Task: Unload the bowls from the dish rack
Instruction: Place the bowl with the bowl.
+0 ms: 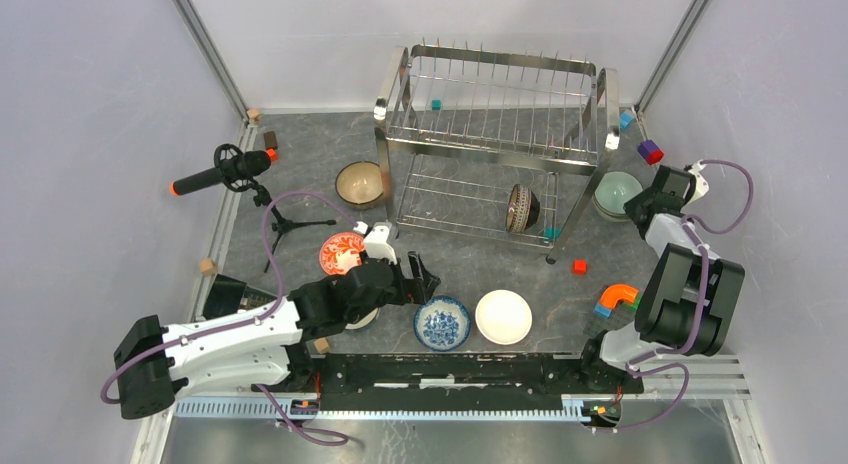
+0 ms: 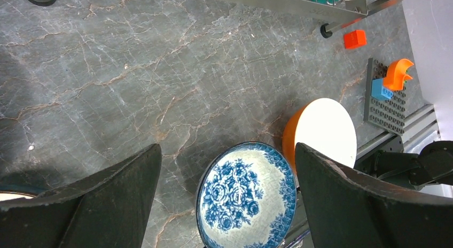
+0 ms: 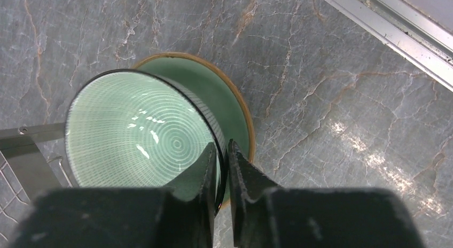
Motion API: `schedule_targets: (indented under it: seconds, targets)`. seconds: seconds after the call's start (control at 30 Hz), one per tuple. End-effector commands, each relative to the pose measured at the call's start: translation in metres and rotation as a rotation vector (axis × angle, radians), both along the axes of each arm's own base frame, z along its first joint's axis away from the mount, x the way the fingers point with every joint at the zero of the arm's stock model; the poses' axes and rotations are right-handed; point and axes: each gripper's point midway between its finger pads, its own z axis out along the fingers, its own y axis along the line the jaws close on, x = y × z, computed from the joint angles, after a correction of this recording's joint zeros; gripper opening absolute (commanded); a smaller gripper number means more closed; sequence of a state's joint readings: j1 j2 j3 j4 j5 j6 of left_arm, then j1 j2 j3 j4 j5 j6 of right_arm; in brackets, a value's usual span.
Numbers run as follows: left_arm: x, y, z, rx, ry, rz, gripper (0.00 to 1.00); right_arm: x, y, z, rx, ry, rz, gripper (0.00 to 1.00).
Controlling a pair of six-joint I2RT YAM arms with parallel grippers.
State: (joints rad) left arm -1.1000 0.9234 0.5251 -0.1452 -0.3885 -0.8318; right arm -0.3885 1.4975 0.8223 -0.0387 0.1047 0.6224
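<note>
The chrome dish rack (image 1: 495,134) stands at the back. A dark patterned bowl (image 1: 521,208) stands on edge in its lower tier. On the table are a tan bowl (image 1: 360,183), a red patterned bowl (image 1: 342,253), a blue-and-white bowl (image 1: 442,323) and a white bowl with an orange outside (image 1: 503,316). My left gripper (image 1: 425,279) is open and empty above the blue-and-white bowl (image 2: 245,197), beside the white bowl (image 2: 326,130). My right gripper (image 3: 221,152) is shut on the rim of a pale green bowl (image 3: 139,133) over a second green bowl (image 3: 235,103), right of the rack (image 1: 617,194).
A microphone on a tripod (image 1: 225,171) stands at the left. Small blocks lie about: red (image 1: 579,267), purple and red (image 1: 650,152), teal (image 1: 436,104). A grey baseplate with orange and blue pieces (image 2: 387,98) lies at the front right. A rack foot (image 2: 326,30) is close by.
</note>
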Motion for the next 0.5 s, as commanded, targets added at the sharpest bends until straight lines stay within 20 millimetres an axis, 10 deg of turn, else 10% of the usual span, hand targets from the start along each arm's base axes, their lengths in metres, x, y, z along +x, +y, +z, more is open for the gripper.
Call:
schedule_targets:
  seconds: [0.0,0.47]
  targets:
    - [0.005,-0.009,0.012,-0.065,-0.002,0.022,0.99,0.012,-0.006,0.011,-0.020,-0.058,0.009,0.22]
    - [0.008,-0.017,0.014,-0.062,-0.018,0.004,0.98,0.008,-0.013,0.040,-0.065,-0.048,0.003,0.53]
